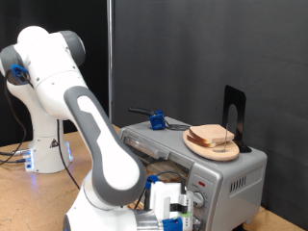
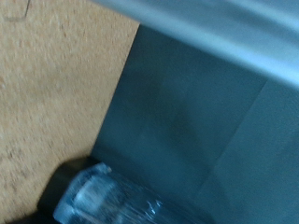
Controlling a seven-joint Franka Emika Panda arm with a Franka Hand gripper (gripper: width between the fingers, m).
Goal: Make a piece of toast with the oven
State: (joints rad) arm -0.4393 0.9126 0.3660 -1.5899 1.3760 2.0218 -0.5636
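The arm rises from its white base at the exterior view's left, on the wooden surface, then bends down toward the bottom centre of that view. Its wrist ends low in front of the oven, where the tool sits at the picture's bottom edge, just beside the oven's front. Only the blue-and-white housing shows there; I cannot tell whether the fingers are apart or together, and nothing is seen between them.

The oven stands to the right of the arm, a silver box whose door seems to be shut. A small blue object lies on its top near the back. Further right, on the oven's top, a round wooden board carries the toast, which appears to be two stacked slices, lying flat. A black stand rises just behind the board.

The wrist view shows brown wood, a dark grey panel, a pale bar, and a blurred clear object I cannot identify.
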